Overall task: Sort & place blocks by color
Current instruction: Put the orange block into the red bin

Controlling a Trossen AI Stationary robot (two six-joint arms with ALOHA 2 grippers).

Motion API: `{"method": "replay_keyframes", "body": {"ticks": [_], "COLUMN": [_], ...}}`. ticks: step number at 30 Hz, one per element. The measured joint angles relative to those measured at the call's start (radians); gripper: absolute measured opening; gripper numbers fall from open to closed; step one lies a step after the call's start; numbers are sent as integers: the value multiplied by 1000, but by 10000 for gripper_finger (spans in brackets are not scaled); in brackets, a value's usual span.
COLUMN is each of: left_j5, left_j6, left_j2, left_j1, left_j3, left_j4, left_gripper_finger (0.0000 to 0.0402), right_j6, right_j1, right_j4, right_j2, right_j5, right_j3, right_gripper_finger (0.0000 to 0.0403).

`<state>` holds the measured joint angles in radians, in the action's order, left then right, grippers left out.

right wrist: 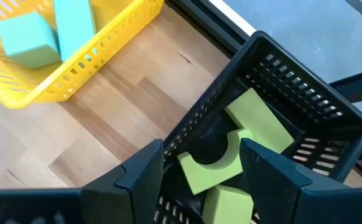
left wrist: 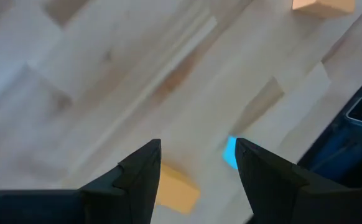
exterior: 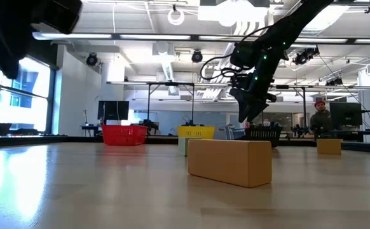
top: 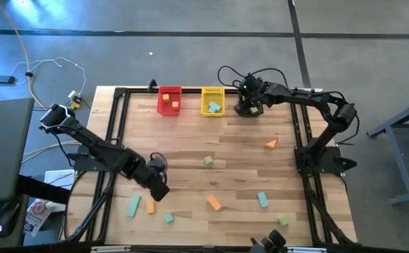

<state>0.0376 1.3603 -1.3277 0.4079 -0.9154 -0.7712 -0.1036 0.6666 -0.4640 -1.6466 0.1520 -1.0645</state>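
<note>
1. The right gripper [right wrist: 201, 169] hung open and empty over the black bin [right wrist: 305, 99], green blocks [right wrist: 215, 168] directly beneath.
2. The left gripper [left wrist: 196, 165] hovered open above scattered blocks [top: 214, 203].
3. Judged risk: descending, the right fingers could snag the bin's mesh wall.

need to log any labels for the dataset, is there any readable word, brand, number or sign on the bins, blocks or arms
None can be read.
The red bin, yellow bin and black bin show no lettering.
The blocks, such as the green ones in the black bin, are plain.
The packet on the floor beside the table carries print too small to read.
</note>
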Motion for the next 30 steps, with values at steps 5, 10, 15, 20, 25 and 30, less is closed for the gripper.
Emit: {"method": "replay_keyframes", "body": {"ticks": [5, 10, 15, 20, 25, 30], "left_j5": [3, 37, 67, 88, 72, 71], "left_j6": [200, 365, 506, 602, 663, 691], "left_j2": [0, -8, -16, -29, -66, -96], "left_j1": [91, 168, 223, 248, 258, 262], "left_j3": [0, 0, 0, 0, 0, 0], "left_j4": [0, 6, 5, 4, 5, 4], "left_gripper_finger": [191, 191, 191, 191, 191, 191], "right_j6": [26, 29, 38, 59, 66, 78], "right_j1": [0, 0, 0, 0, 0, 0], "right_j4": [2, 14, 19, 21, 22, 23], "right_j2": [0, 0, 0, 0, 0, 0], "right_j5": [0, 0, -3, -3, -3, -3], "right_j3": [0, 0, 0, 0, 0, 0], "right_gripper_finger": [199, 199, 199, 199, 199, 199]}}
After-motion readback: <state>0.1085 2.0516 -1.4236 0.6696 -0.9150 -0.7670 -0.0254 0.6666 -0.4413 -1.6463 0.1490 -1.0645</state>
